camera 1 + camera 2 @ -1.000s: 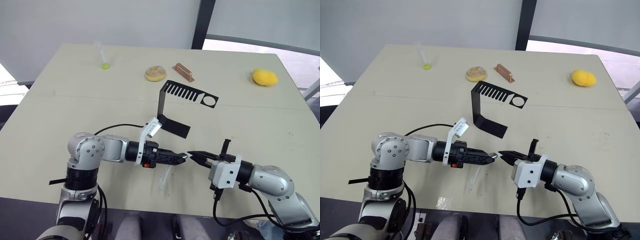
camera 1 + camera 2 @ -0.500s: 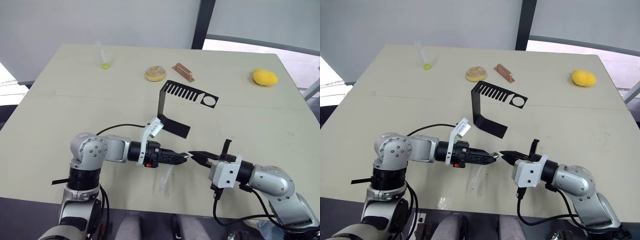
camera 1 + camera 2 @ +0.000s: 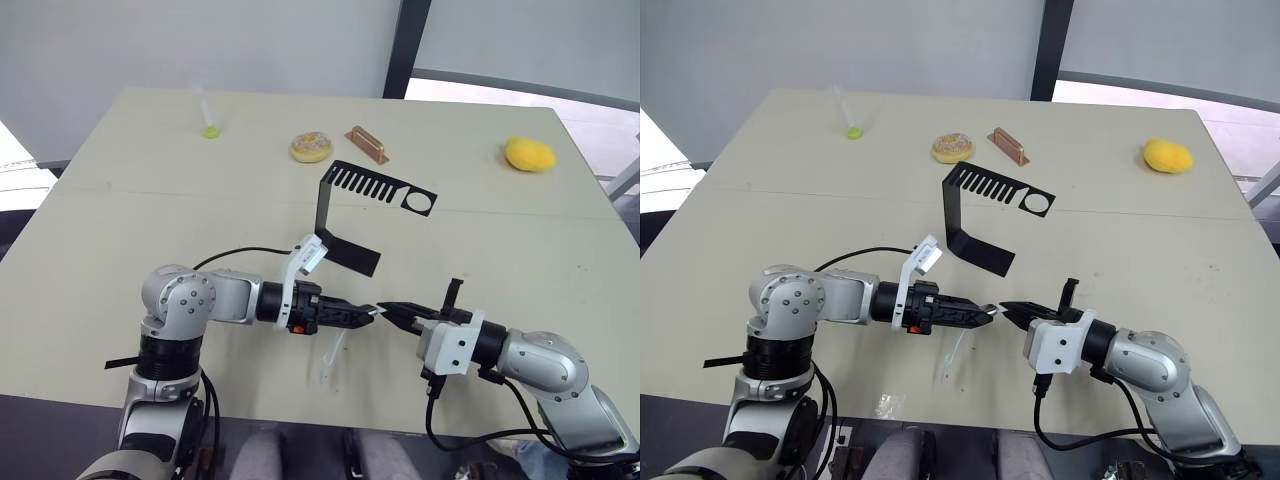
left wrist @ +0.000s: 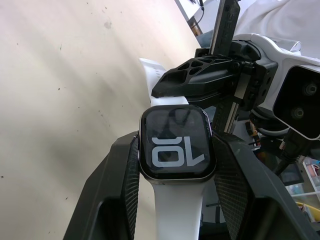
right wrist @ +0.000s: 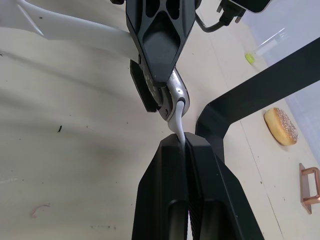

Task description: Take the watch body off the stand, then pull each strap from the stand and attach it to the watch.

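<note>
White rubbery strap point(image 5: 176, 116) pinched in the closed right hand point(image 3: 392, 311), meeting the small black glossy-screened watch body point(image 4: 176, 145), which the left hand point(image 3: 372, 313) clamps just above the beige desk point(image 3: 520, 240), at 6 o'clock from the empty black sheet-metal stand point(image 3: 350, 200). First strap already hangs attached. Step: fitting the second strap. Next, I judge: let go of it with the right hand.

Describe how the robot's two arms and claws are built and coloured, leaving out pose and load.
Both arms are silver-grey metal with rounded joint housings studded with small screws. Each wrist carries a white camera bracket. The left claw and right claw have slim black tapered fingers; the wrist views show lattice cut-outs and ribbed inner pads. The left claw has a small red-orange part at its base. Black cables loop from each wrist.
</note>
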